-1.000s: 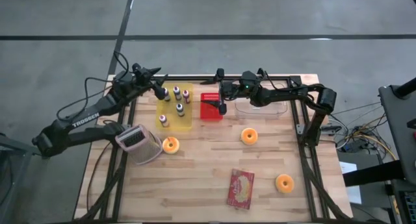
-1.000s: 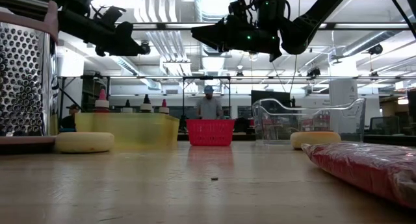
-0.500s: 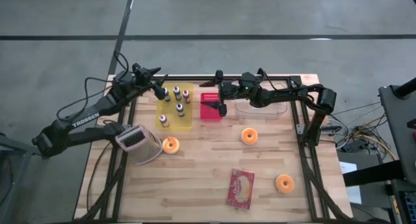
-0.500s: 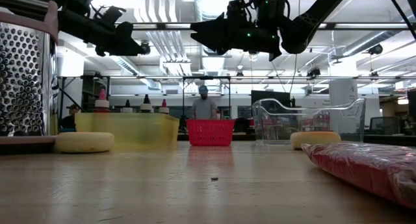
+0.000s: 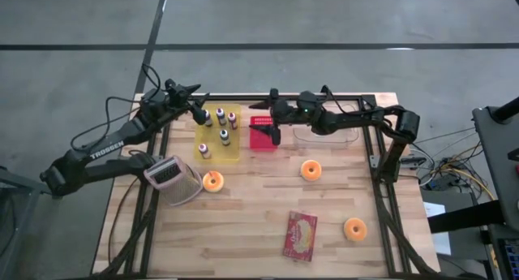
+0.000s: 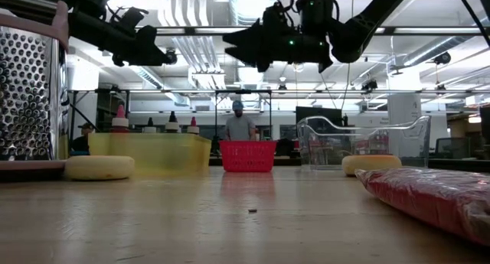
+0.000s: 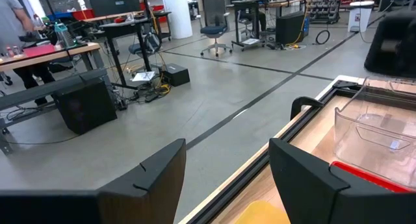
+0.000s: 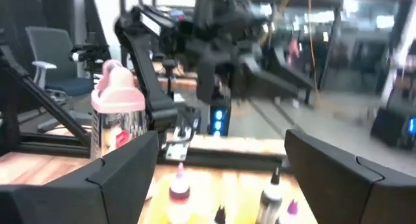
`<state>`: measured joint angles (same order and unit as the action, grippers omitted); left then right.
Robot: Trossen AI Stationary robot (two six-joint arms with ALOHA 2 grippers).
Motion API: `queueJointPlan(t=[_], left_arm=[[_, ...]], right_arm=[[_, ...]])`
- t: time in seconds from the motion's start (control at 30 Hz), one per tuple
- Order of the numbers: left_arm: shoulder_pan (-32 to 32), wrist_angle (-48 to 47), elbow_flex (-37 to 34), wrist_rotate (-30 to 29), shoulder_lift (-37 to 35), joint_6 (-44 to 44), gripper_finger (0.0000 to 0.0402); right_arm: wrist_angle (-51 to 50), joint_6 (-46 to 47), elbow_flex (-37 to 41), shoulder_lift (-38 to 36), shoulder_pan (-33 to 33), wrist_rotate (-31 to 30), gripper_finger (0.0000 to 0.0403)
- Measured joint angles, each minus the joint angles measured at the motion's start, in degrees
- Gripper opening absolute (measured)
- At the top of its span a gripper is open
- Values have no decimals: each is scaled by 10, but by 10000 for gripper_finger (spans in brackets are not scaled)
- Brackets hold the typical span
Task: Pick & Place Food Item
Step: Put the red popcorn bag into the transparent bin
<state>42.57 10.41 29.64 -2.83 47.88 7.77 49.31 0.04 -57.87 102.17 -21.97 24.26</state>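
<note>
An orange donut (image 5: 310,170) lies mid-table, near the clear bin (image 5: 328,135). The right gripper (image 5: 263,131) hovers over the red basket (image 5: 261,140), jaws wide, holding nothing (the left gripper (image 5: 197,111), likewise open and empty, hangs beside the yellow tray (image 5: 217,150)).

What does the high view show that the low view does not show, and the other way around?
Only the high view: all three orange donuts, for example the one near the front right, and the bottles seen from above in the yellow tray. Only the low view: the room behind the table, with a person standing beyond the red basket. Both share the grater, the clear bin, the red packet, and the left gripper and right gripper, both open above the table's far side.
</note>
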Motion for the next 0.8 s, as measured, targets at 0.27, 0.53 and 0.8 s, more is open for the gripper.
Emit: queueJointPlan(t=[0.27,0.53,0.8], left_arm=[[0,0,0,0,0,-1,223],[0,0,0,0,0,-1,223],[0,0,0,0,0,-1,223]], right_arm=[[-114,31,0,-4,53,-99,327],[-125,-43,0,-38,186,-323,327],[-173,88,0,-54,345,-597,327]])
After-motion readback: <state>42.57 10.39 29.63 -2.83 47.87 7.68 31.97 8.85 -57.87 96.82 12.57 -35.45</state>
